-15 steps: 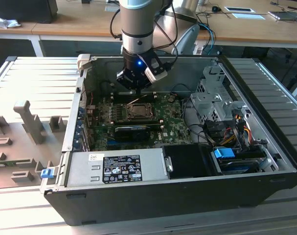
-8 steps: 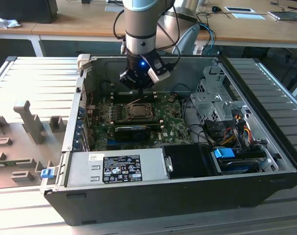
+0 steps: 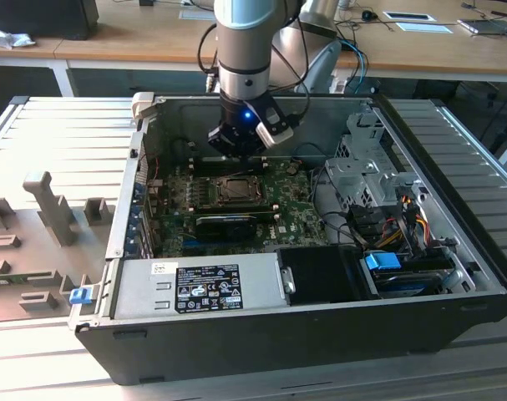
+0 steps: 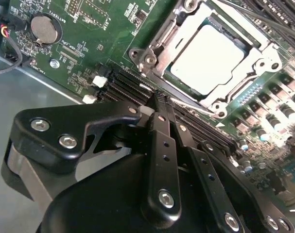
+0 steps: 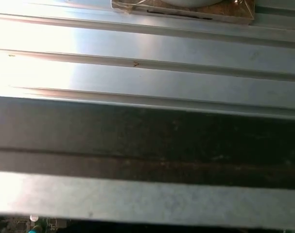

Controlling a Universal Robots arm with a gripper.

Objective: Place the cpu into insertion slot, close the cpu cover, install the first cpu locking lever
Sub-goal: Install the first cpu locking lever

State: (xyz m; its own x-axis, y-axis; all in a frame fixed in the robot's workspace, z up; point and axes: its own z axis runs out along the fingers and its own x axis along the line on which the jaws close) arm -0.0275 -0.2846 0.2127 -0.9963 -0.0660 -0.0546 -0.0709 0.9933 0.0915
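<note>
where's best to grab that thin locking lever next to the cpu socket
Probably from above, fingers pinching across the locking lever near its end: it is a thin rod lying low along the socket edge, with memory slots crowding its side.

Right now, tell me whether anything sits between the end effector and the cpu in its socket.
Nothing visible does. In the second wrist view the end effector hangs just beside the socket, over the memory slots. The cpu lies in the socket with the cpu cover framing it, its pale top bare in the window.
</note>
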